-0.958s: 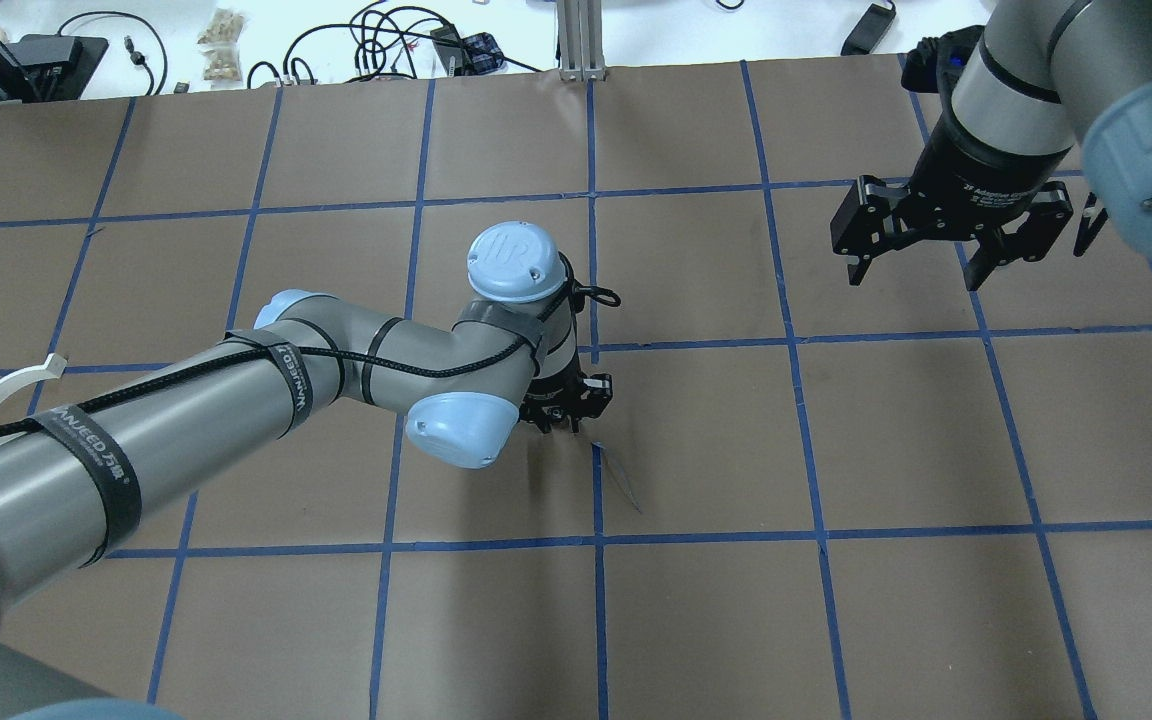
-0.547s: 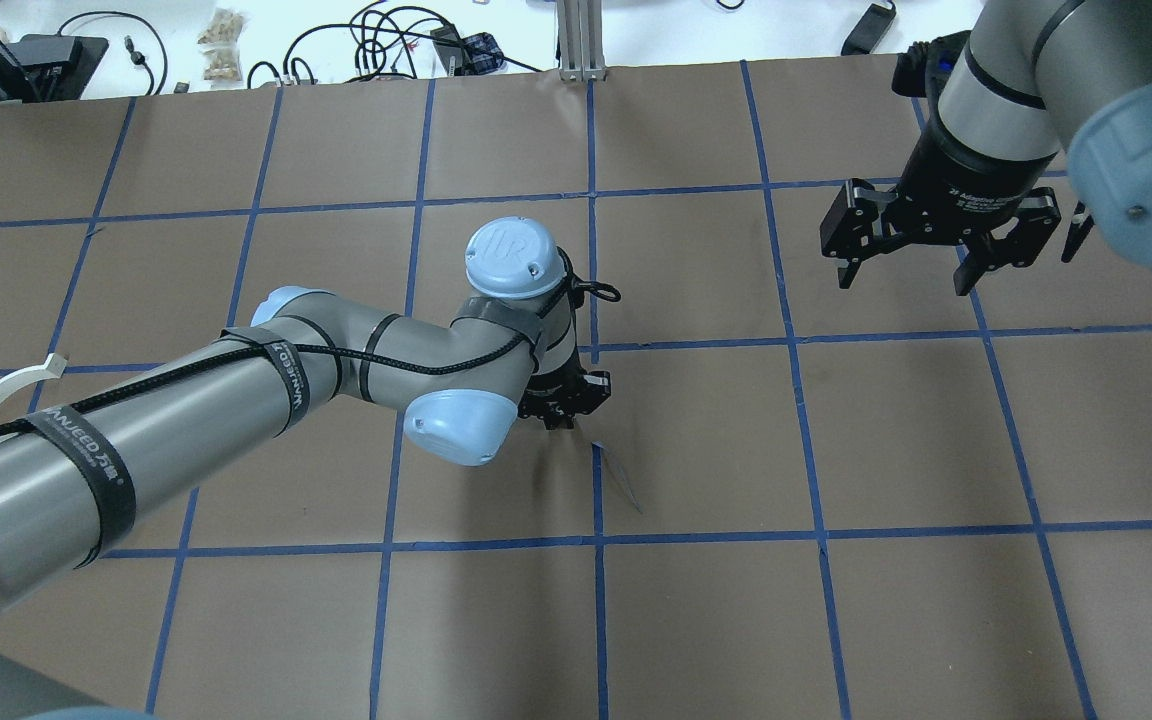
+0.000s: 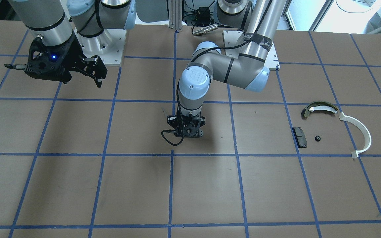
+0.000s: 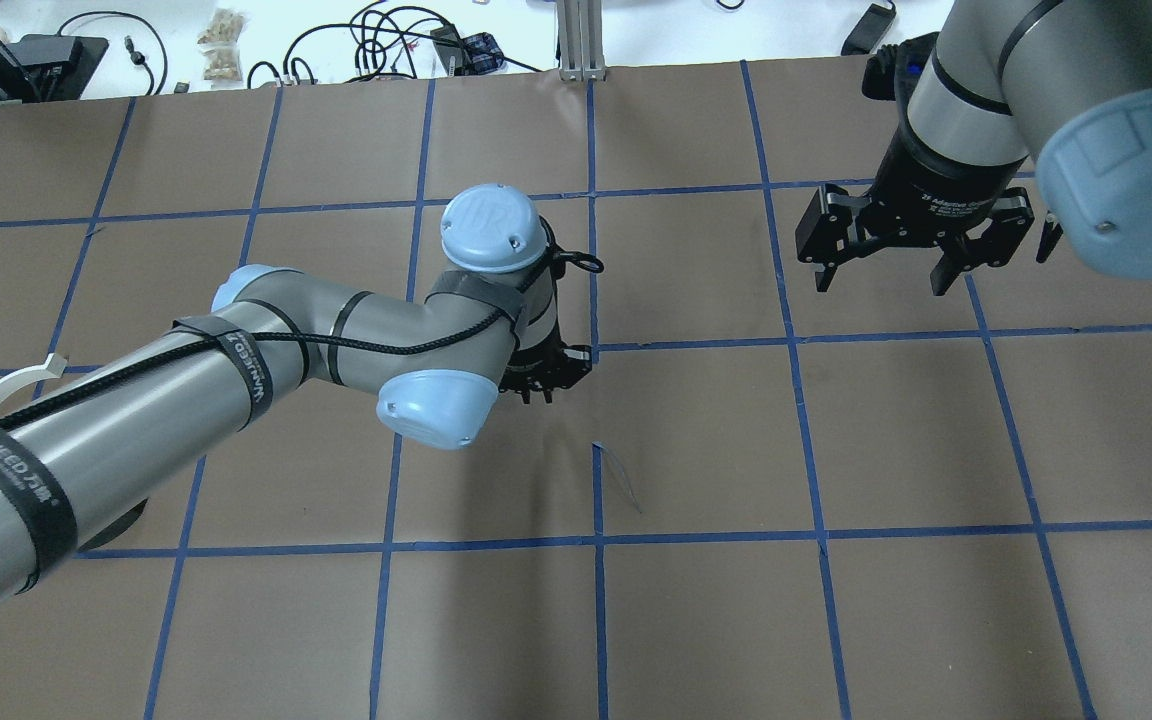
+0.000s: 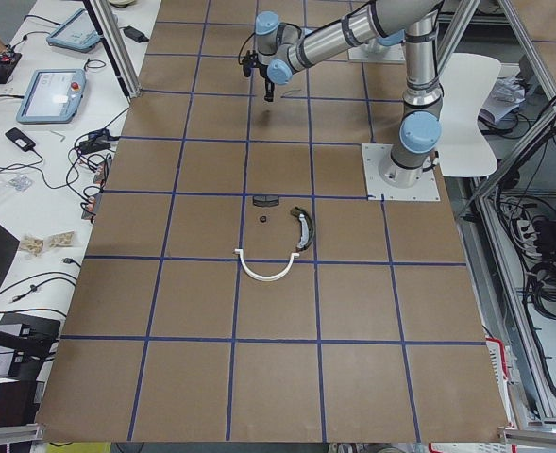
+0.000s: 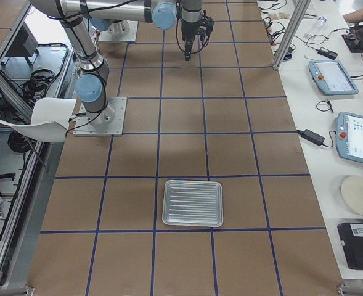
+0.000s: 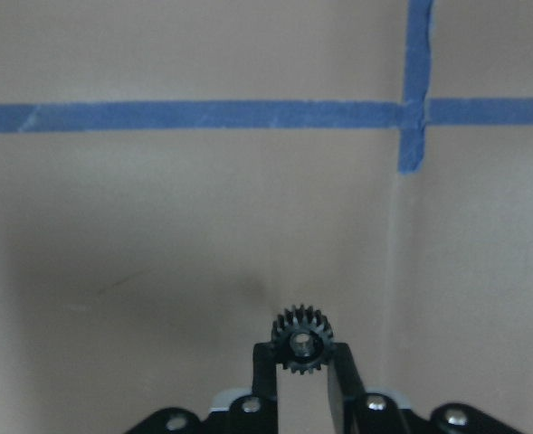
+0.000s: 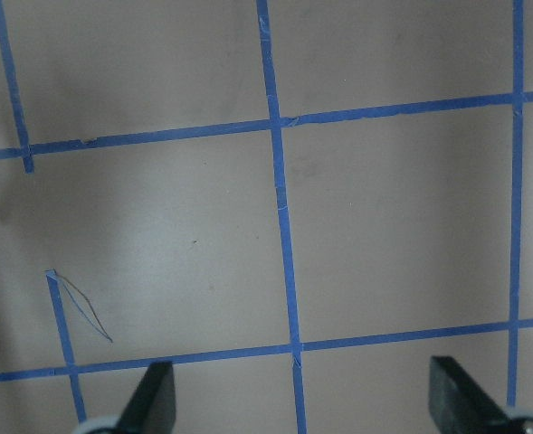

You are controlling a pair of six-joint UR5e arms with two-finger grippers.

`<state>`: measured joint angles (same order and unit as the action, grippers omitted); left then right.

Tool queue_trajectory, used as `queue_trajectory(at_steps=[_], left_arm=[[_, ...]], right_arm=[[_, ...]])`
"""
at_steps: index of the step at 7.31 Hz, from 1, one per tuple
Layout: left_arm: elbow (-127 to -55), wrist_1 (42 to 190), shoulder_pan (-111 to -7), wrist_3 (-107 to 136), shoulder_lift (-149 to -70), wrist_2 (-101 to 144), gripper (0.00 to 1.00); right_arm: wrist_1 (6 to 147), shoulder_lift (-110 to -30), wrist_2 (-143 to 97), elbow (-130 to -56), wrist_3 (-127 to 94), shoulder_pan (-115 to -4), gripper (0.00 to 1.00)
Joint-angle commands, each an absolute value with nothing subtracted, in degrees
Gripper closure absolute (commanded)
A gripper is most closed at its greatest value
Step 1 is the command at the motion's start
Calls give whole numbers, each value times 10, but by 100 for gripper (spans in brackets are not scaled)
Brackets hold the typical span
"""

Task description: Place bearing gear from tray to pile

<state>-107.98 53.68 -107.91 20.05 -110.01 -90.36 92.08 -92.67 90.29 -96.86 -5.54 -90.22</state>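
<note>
My left gripper point(image 7: 300, 360) is shut on a small black toothed bearing gear point(image 7: 302, 336) and holds it above the brown table near a blue tape crossing. This gripper also shows in the overhead view point(image 4: 536, 388) and the front view point(image 3: 186, 134). The pile lies on my left side: an olive-and-white brake shoe point(image 3: 319, 108), a white half-ring arc point(image 3: 362, 132), a black pad point(image 3: 299, 137) and a small black round part point(image 3: 317, 138). My right gripper point(image 4: 878, 285) is open and empty, high over the table. The silver tray point(image 6: 166, 203) looks empty.
The table is brown paper with a blue tape grid. A loose end of tape point(image 4: 616, 475) sticks up near the middle. Cables and devices point(image 4: 386, 40) lie past the far edge. A white plate point(image 6: 360, 196) and tablets point(image 6: 357, 135) are on the side bench.
My left arm has lifted a little with the gear still held. My right gripper has drifted a little leftward, still open.
</note>
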Motion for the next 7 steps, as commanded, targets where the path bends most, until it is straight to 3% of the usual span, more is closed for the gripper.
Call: queue_trajectory(at_steps=[1, 7], left_arm=[[-1075, 576, -988, 197, -1074, -929, 100], [-1078, 584, -624, -297, -1070, -987, 100]], right_arm=[[920, -928, 904, -964, -51, -899, 0], [921, -945, 915, -971, -56, -902, 0]])
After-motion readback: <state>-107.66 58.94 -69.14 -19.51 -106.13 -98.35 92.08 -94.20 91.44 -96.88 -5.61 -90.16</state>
